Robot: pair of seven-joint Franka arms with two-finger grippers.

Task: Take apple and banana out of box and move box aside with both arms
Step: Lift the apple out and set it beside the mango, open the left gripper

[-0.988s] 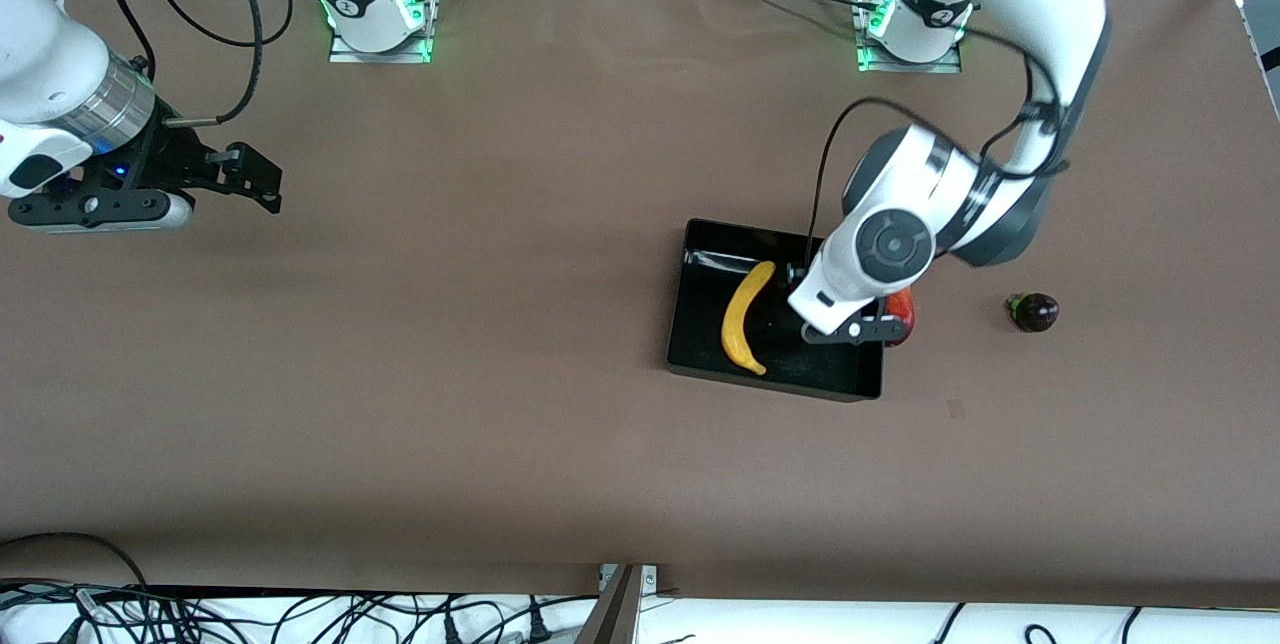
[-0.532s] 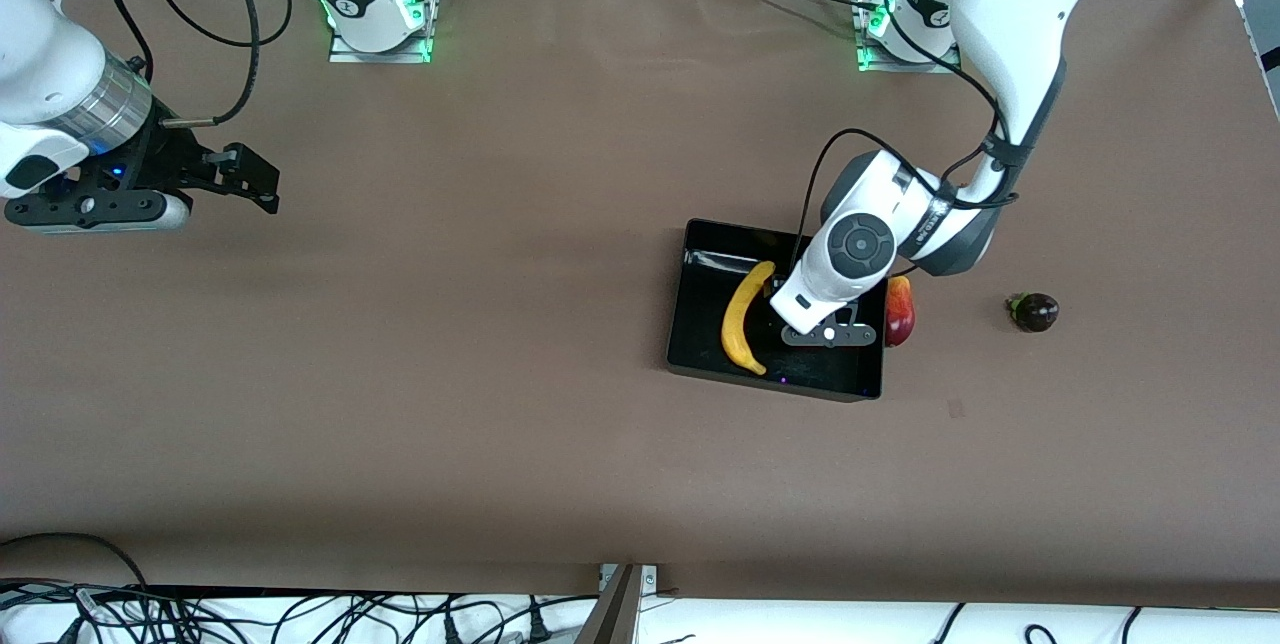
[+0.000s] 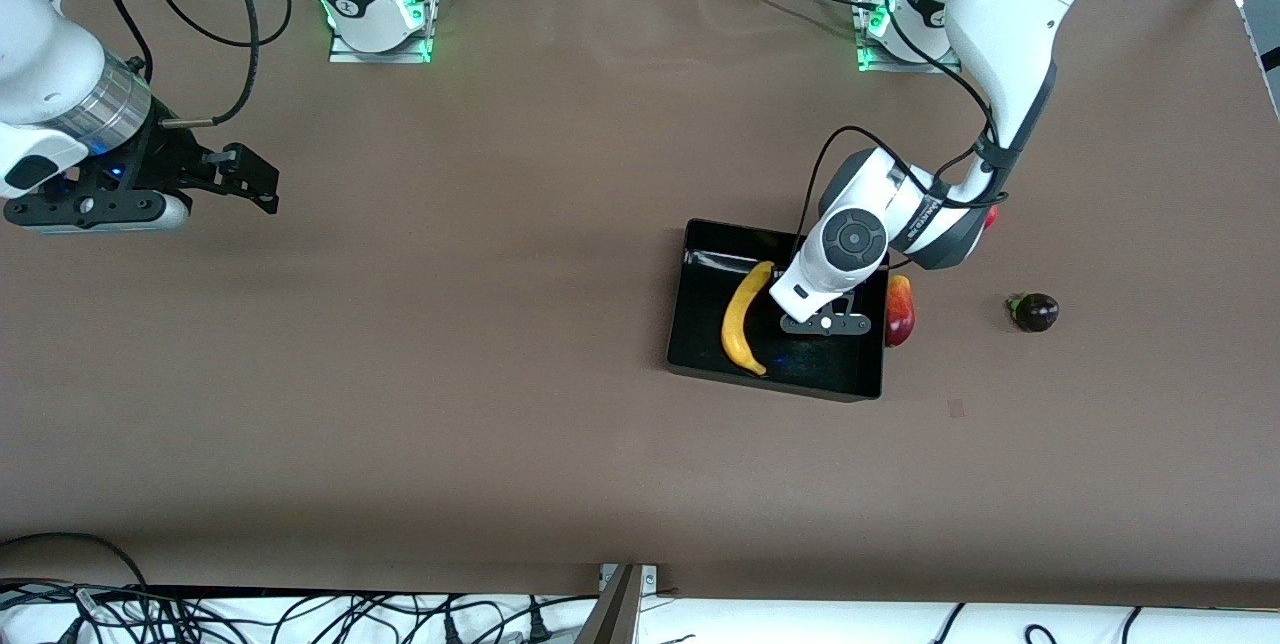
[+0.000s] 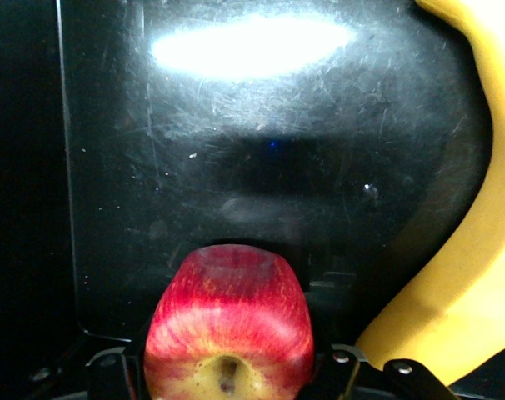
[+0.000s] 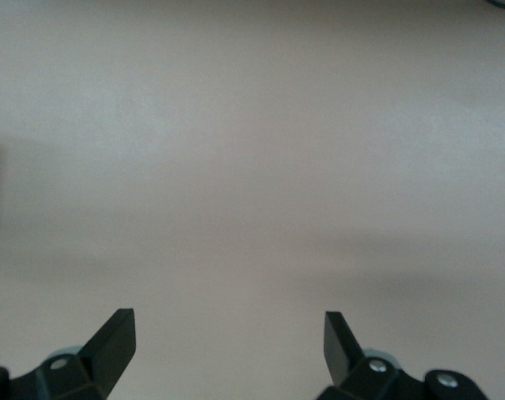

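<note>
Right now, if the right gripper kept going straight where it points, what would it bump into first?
Probably just the bare brown table: the right gripper, open, points at nothing else, though how far off the table lies is unclear.

A red-yellow mango (image 3: 899, 311) and dark eggplant (image 3: 1034, 311) lie on the brown table (image 3: 500, 374)

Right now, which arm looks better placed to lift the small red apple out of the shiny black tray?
The left. Its gripper is down inside the glossy black plastic tray, fingers either side of the red-and-yellow apple. The right gripper waits open over bare table.
</note>
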